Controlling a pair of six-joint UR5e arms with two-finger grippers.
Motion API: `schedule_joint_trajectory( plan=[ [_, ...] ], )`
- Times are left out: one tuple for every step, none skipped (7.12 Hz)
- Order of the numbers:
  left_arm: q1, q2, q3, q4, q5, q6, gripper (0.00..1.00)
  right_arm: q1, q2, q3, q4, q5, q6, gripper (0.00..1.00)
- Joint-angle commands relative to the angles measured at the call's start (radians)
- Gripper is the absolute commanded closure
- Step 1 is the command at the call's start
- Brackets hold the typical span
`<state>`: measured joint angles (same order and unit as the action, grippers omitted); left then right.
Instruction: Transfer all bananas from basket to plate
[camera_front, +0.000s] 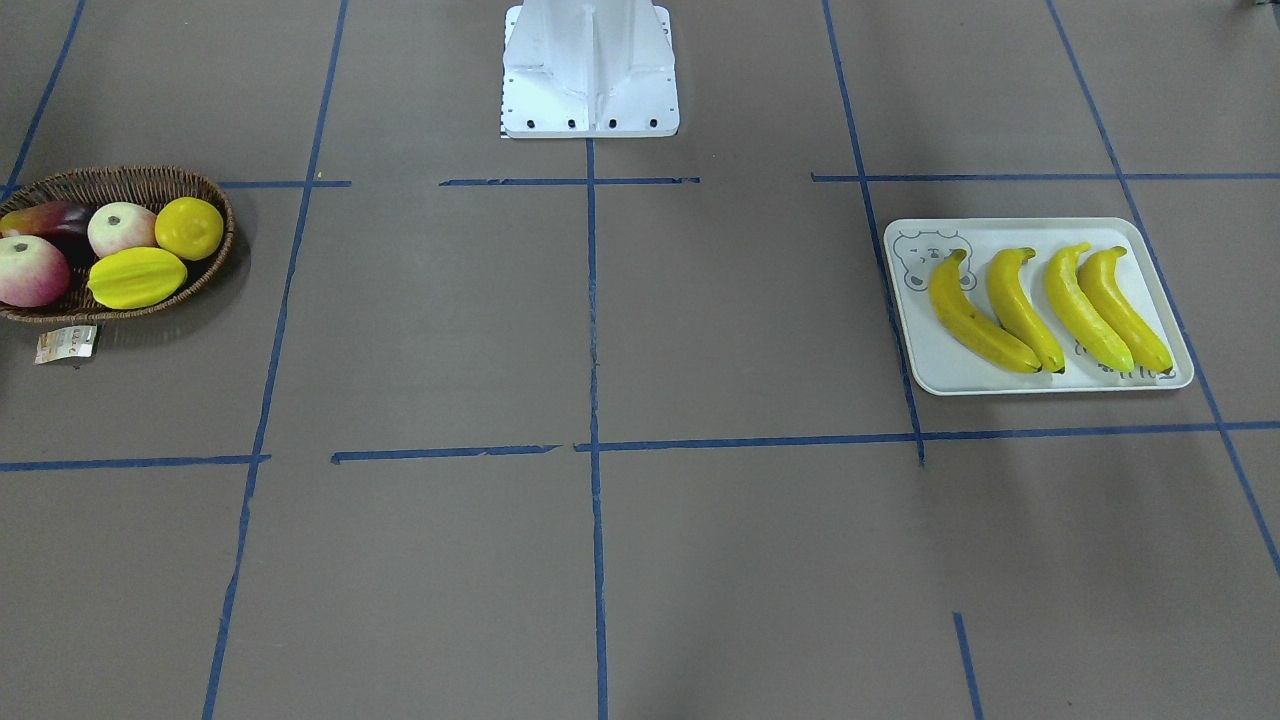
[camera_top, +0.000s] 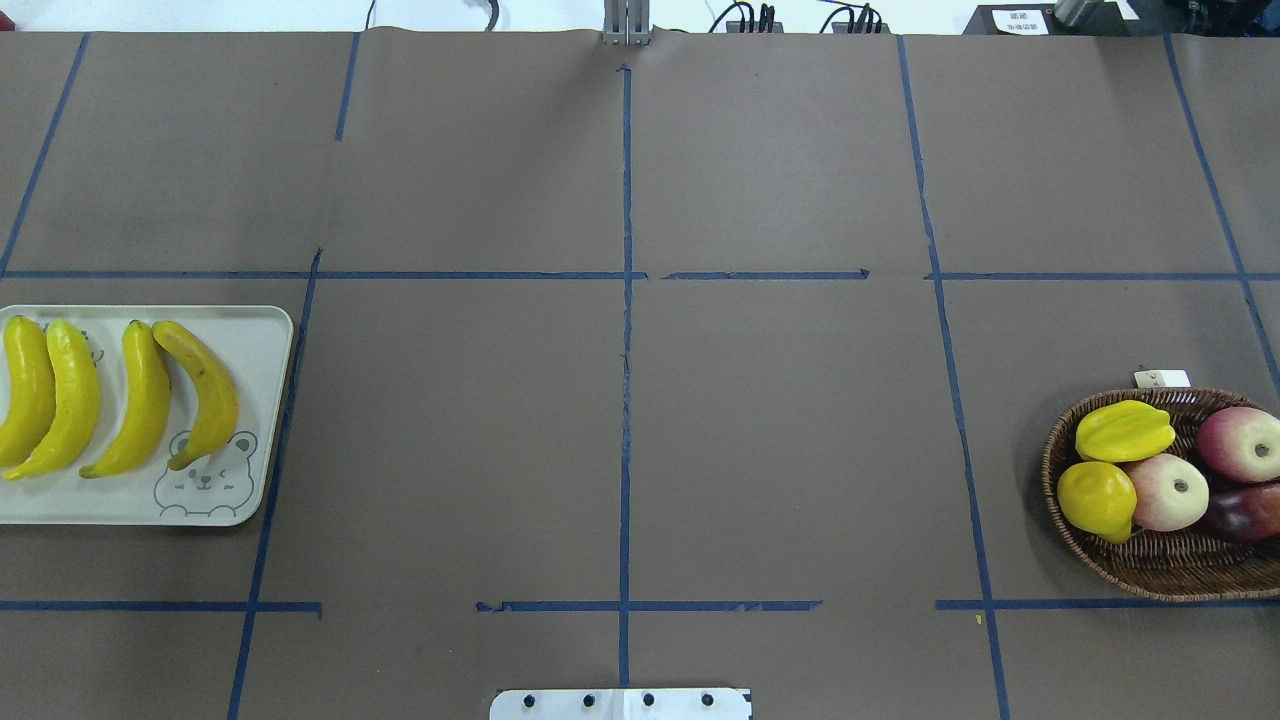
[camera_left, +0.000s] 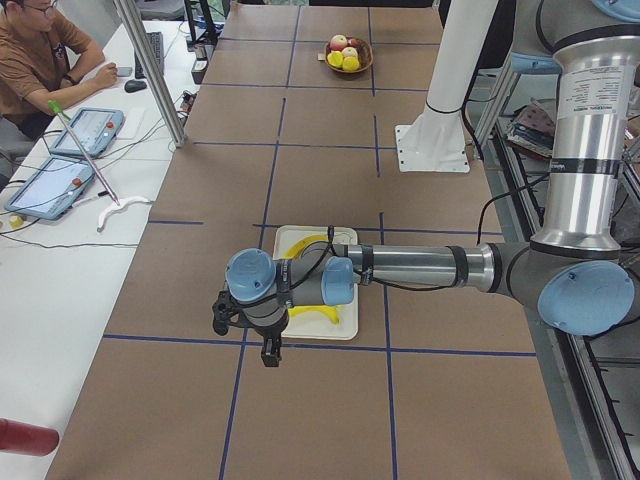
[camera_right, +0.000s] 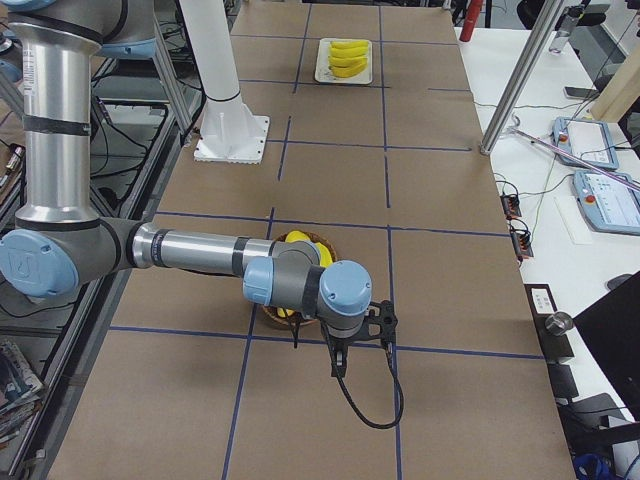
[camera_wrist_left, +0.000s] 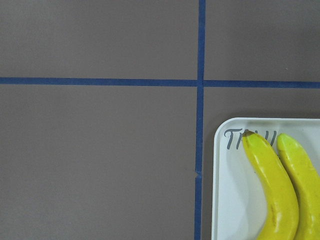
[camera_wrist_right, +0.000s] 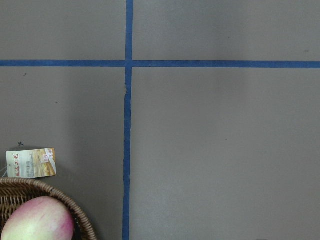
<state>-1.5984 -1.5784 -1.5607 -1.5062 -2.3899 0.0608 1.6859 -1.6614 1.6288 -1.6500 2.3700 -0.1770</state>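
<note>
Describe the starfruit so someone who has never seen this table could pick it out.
Find the brown wicker basket far out on the robot's right side. Among its fruit, the starfruit lies nearest the paper tag. Unlike the round lemon beside it, it is ribbed and pointed.

Silver tubular arms (camera_left: 420, 268) with pale-blue joint caps (camera_left: 250, 275) (a black cable (camera_right: 400, 400) loops off the right wrist); white bolted pedestal (camera_front: 590, 70).
</note>
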Motion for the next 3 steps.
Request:
schedule_joint_trajectory(
  plan=[
    [0.0,0.0,0.001,0.0,0.0,0.001,0.0,0.0,0.0,0.002,-0.001,0.0,0.002,0.0],
    [0.0,-0.002,0.002,0.0,0.0,0.001,0.0,0.0,0.003,0.006,-0.001,0.0,0.002,0.0],
    [0.0,-0.003,0.004,0.0,0.0,0.001,0.0,0.0,0.003,0.003,-0.001,0.006,0.002,0.0]
  ],
)
